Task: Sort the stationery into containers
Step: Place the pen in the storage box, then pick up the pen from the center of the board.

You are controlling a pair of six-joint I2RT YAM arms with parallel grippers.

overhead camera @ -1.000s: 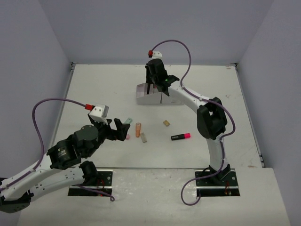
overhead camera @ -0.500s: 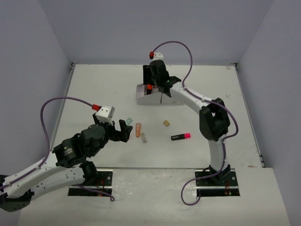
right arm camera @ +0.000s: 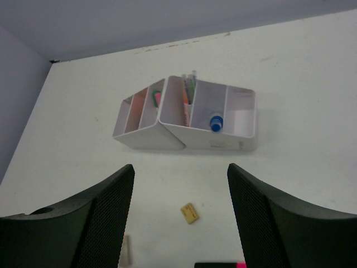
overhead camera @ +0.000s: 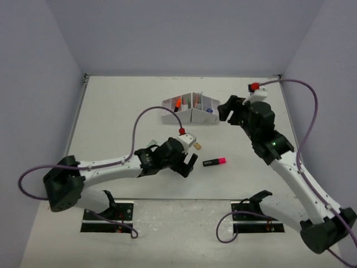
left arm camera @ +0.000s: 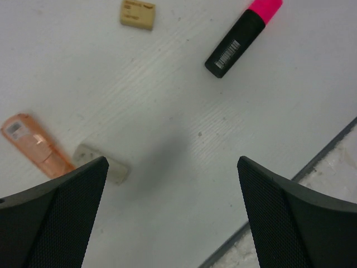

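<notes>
The white organiser box [overhead camera: 189, 115] [right arm camera: 167, 137] stands at the back centre with pens, an orange-ended highlighter [overhead camera: 177, 103] and a blue-capped item [right arm camera: 216, 123] in its compartments. On the table lie a black highlighter with a pink end [overhead camera: 214, 161] [left arm camera: 242, 36], a tan eraser [overhead camera: 197, 145] [left arm camera: 137, 14] [right arm camera: 189, 213], a peach piece [left arm camera: 34, 147] and a grey-white eraser [left arm camera: 106, 169]. My left gripper [overhead camera: 187, 165] [left arm camera: 173, 223] hangs open over bare table just left of the highlighter. Open and holding nothing, my right gripper [overhead camera: 226, 111] [right arm camera: 181, 223] sits to the right of the organiser.
The table's near edge, with a dark seam [left arm camera: 290, 187], runs just in front of the left gripper. Grey walls close the table on three sides. The left arm's purple cable [overhead camera: 146, 117] arches over the middle of the table.
The right gripper opened over the organiser, left the orange-ended highlighter in it, and drew back to the right. The left arm swung from the left to the table's centre.
</notes>
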